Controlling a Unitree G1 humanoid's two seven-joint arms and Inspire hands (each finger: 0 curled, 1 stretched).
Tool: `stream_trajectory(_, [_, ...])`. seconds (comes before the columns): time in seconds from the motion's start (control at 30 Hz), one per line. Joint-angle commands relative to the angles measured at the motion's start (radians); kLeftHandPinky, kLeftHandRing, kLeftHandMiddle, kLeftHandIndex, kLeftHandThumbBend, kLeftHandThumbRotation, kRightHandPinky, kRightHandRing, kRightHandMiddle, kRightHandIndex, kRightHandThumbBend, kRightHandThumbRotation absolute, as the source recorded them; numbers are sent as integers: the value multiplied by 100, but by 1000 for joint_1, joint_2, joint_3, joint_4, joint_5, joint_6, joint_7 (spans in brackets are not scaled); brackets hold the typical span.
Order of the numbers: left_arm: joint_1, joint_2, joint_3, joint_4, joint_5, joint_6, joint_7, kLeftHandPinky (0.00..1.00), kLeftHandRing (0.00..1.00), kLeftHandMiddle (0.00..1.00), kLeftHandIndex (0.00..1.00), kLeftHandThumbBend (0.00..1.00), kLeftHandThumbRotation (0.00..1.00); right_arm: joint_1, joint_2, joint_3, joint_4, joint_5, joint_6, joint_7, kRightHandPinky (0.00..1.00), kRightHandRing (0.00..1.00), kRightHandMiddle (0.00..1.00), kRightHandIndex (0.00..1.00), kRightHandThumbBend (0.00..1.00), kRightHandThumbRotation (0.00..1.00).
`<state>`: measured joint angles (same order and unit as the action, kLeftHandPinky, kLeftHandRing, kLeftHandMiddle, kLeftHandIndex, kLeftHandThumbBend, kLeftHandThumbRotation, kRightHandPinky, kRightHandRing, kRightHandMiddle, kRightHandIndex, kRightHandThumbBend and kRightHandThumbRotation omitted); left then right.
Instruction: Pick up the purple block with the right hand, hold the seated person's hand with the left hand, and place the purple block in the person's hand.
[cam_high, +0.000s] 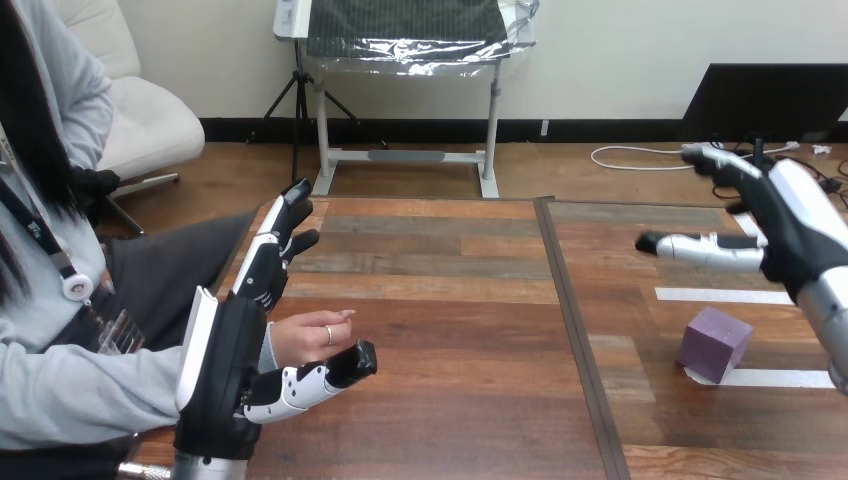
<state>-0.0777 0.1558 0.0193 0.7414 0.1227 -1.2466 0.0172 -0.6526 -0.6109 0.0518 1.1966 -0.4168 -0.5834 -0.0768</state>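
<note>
Robot's left hand (225, 370) first, raised above the near left corner of the table: it's released, nothing clasped. The black-and-white fingers (272, 255) reach straight up and away along the table's left edge, and the thumb (325, 372) juts out to the side across the boards. In the gap between thumb and fingers sits the person's hand (310, 335), loosely curled and coming out of a grey sleeve (80, 390). It lies right beside the robot's palm, just above the thumb. Nothing of the robot's is wrapped round it, and from here I can't tell whether the two are touching.

Over to the right hand (795, 225), raised at the table's far right. It's spread wide and empty too, with its fingers pointing in towards the middle of the table and the thumb (700, 250) stretched out lower down.

Below that thumb and clear of it is the small matte purple block (713, 343), a cube sitting on the brown wooden plank table (450, 300). It's on the right half, past the dark seam (575, 320) that runs front to back, and its near corner rests on a strip of white tape (775, 378). A second white strip (720, 295) lies just beyond the block. The block and the person's hand are well apart, at opposite sides of the table.
</note>
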Motion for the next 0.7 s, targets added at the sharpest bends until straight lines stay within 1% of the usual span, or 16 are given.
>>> stream_trajectory(0.0, [-23, 6, 9, -37, -23, -12, -5, 86, 94, 96, 93, 100, 64, -94, -30, 18, 20, -11, 10, -34, 79, 89, 88, 87, 100, 53])
stream_trajectory(0.47, [-11, 2, 4, -53, -41, -4, -19, 87, 94, 96, 93, 100, 63, -81, -46, 56, 43, -34, 51, -49, 79, 88, 86, 87, 100, 53])
stream_trajectory(0.67, [-8, 1, 6, -59, -43, -1, -23, 87, 94, 96, 93, 100, 63, -72, -54, 63, 48, -29, 64, -27, 80, 88, 87, 87, 100, 52])
